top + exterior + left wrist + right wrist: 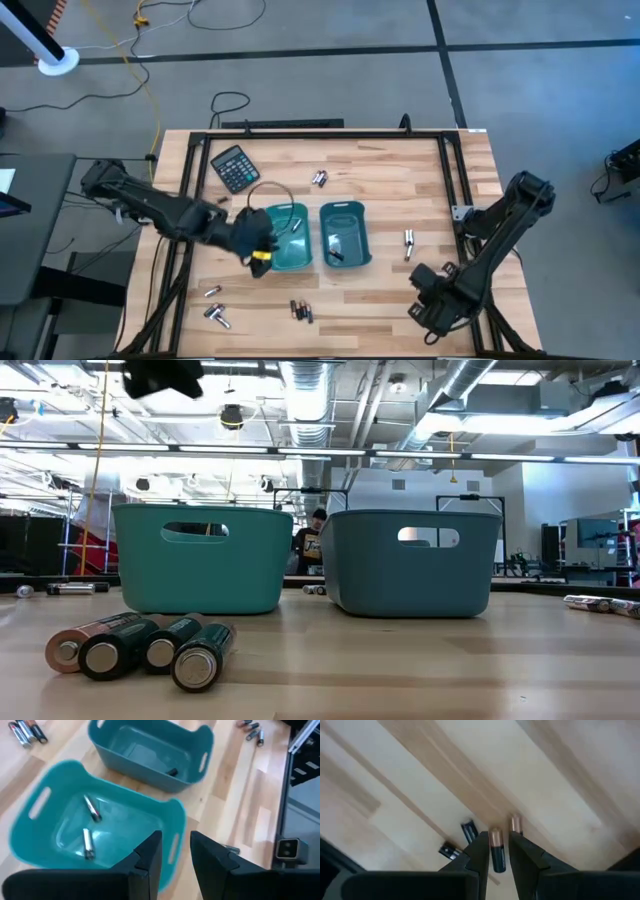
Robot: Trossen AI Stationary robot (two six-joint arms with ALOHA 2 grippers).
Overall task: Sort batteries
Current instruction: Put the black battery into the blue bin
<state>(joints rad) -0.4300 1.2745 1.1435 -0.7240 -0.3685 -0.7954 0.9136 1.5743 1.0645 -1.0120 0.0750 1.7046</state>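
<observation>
Teal bin (60, 820) under left gripper (175, 851), jaws parted, empty, right gripper (497, 851) empty over batteries on wood.

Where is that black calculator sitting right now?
In the high view, the black calculator lies on the table's far left part, just beyond the lighter teal bin, above which the left claw hovers.

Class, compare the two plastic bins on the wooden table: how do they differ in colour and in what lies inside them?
The brighter teal bin is greener; the darker blue-grey bin beside it is duller. The brighter teal bin holds two silvery batteries; the darker blue-grey bin shows a single dark battery. The left gripper hangs by the teal bin's rim, away from the other. Both are alike in shape, with cut-out handles.
</observation>
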